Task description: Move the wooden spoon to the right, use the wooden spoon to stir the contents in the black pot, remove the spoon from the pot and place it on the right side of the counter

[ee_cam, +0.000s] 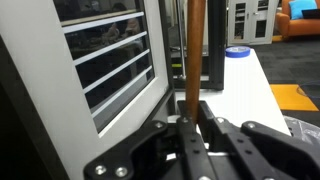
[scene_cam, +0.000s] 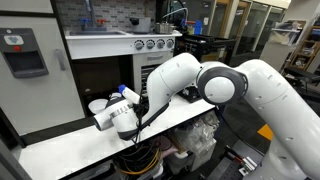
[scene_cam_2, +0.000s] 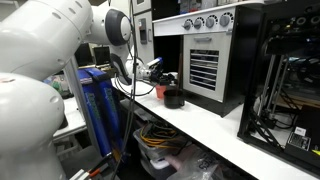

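From my station I saw a white kitchen unit with a row of knobs and a slatted vent, a white mug, a blue bin, a black metal frame and tangled cables below.

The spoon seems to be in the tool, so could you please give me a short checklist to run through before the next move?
1. Tool shut on spoon: ok.
2. Spoon handle straight and centred in the grip, wrist view: ok.
3. Pot upright on counter: ok.
4. Spoon's bowl inside the pot: cannot tell, the tip is hidden in every view.
5. Bare counter past the pot for set-down, in an exterior view: ok.
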Motion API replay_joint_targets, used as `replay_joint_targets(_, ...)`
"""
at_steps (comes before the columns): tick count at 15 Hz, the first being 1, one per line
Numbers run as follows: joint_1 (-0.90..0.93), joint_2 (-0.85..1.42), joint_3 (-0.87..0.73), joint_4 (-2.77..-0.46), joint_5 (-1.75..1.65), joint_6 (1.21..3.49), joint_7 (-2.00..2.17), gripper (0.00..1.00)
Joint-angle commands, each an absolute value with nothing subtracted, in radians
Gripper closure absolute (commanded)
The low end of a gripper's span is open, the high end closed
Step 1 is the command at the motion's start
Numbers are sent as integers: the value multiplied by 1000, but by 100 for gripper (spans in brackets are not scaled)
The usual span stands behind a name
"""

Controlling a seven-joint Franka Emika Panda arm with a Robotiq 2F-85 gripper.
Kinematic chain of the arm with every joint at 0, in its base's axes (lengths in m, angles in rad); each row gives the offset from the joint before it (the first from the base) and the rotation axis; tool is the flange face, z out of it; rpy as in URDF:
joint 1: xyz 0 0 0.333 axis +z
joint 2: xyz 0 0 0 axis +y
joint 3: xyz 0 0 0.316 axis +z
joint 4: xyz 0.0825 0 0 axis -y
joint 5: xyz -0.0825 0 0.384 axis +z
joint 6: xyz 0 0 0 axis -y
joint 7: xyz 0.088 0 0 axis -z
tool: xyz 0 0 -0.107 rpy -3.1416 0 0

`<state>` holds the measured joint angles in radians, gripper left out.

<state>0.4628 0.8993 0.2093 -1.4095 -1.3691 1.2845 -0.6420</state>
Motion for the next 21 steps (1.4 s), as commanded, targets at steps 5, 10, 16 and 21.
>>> replay_joint_targets(5,460,905,203,-1423,-1382,1264,-654,97)
replay_joint_targets(10,463,921,219,-1385,-1369,1281,-649,97)
replay_joint_targets(16,469,921,238,-1369,-1359,1293,-643,97)
replay_joint_targets(21,474,922,242,-1362,-1357,1306,-643,97)
